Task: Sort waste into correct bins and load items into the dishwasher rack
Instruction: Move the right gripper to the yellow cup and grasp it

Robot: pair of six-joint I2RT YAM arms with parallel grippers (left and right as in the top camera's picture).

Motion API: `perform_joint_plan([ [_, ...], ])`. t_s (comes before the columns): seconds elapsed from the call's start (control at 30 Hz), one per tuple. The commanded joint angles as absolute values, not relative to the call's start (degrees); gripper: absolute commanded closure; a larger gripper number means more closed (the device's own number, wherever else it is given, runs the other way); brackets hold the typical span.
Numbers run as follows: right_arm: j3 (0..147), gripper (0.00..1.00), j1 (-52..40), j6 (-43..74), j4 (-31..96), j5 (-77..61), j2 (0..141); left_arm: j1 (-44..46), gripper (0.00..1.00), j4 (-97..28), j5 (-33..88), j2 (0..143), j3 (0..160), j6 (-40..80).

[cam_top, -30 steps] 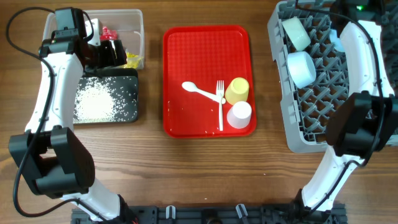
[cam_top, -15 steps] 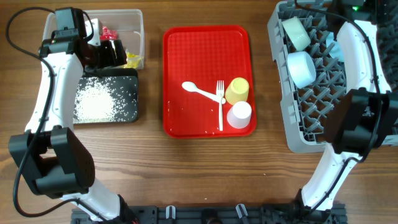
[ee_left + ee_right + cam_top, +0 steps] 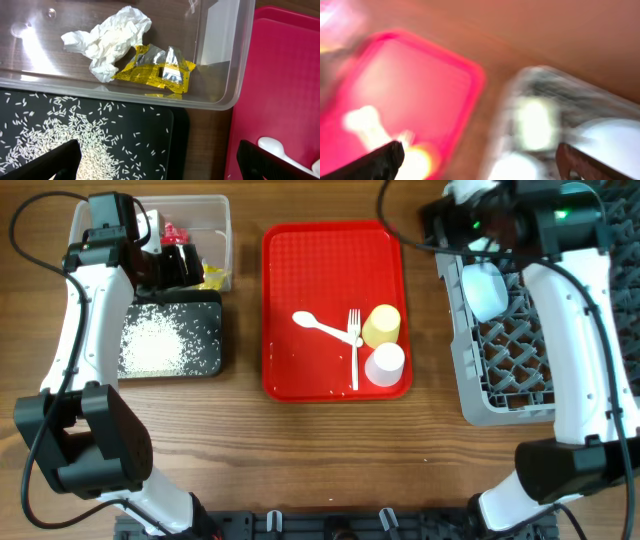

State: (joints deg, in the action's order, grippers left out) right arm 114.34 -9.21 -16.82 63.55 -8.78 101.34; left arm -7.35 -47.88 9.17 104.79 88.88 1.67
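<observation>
red tray [image 3: 330, 270] placed mid-counter, loaded with spoon [image 3: 318, 326], fork [image 3: 354, 352], yellow cup [image 3: 381, 325], white cup [image 3: 385, 364]. rack [image 3: 500, 375] set at right edge; tub [image 3: 216, 220], black tray [image 3: 205, 355] at left edge.

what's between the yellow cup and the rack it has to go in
Nothing visible stands in the way. The yellow cup stands at the red tray's right edge; only the tray's low rim and a strip of wooden table separate it from the dishwasher rack.

One yellow cup [image 3: 381, 325], one white cup [image 3: 385, 364], one spoon [image 3: 322, 328], one fork [image 3: 354, 352]
</observation>
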Motion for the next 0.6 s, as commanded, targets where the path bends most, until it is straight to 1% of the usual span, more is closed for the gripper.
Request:
perform_joint_plan([
  [0.0, 111.83, 0.00, -9.23, -7.95, 69.32, -25.58, 102.59, -7.53, 0.00, -47.86, 8.88, 104.16, 89.25, 1.98],
  [0.1, 106.04, 0.00, -10.66, -2.98, 69.82, -24.43, 102.61, -7.53, 0.00, -47.86, 8.88, 104.16, 89.25, 1.98],
  [0.17, 100.97, 0.00, -13.13, 1.39, 67.90, -18.74, 102.65, -7.53, 0.00, -47.86, 8.88, 104.16, 89.25, 1.98],
  [0.23, 93.60, 0.00, -17.98, 8.75, 63.07, -10.31, 102.72, -7.53, 0.00, -47.86, 8.88, 104.16, 89.25, 1.98],
  [0.33, 86.15, 0.00, -23.27, 16.16, 54.92, -5.10, 102.76, -7.53, 0.00, -47.86, 8.88, 104.16, 89.25, 1.98],
  [0.4, 83.09, 0.00, -24.82, 18.65, 50.57, -1.13, 102.76, -7.53, 0.00, -47.86, 8.88, 104.16, 89.25, 1.98],
  [0.47, 80.29, 0.02, -24.91, 19.05, 47.24, 0.97, 102.76, -7.53, 0.00, -47.86, 8.88, 104.16, 89.25, 1.98],
  [0.57, 79.42, 0.03, -24.91, 21.19, 47.16, 6.44, 103.66, -7.53, 0.00, -47.86, 8.88, 104.16, 89.25, 1.98],
])
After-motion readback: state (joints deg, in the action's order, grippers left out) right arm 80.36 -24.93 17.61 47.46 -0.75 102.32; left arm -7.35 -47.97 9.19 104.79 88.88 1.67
